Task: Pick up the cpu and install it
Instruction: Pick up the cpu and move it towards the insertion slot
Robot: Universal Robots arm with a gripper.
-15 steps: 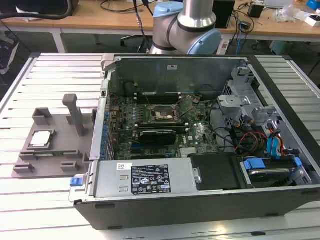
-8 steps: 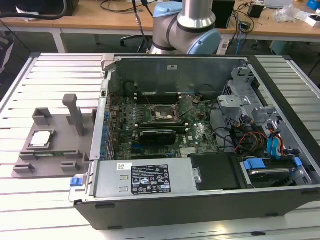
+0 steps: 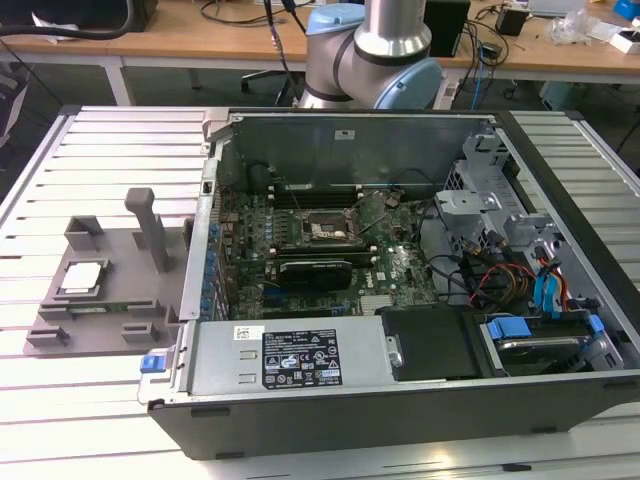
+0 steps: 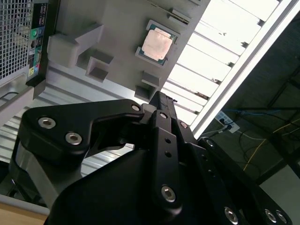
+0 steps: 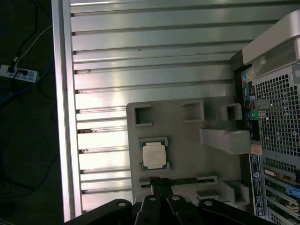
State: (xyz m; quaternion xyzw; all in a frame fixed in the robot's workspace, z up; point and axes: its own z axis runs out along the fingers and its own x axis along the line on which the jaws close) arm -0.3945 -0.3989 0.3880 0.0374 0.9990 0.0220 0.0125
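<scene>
I read the cpu (image 5: 153,155) as nested in the grey holder's (image 5: 190,157) recess to stay square, with my gripper (image 5: 159,182) closed, empty and hovering near.

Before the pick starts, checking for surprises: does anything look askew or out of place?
Nothing stands out. The small square silver-topped cpu lies flat and square in its recess on the grey plastic fixture, beside the open grey computer case.
</scene>
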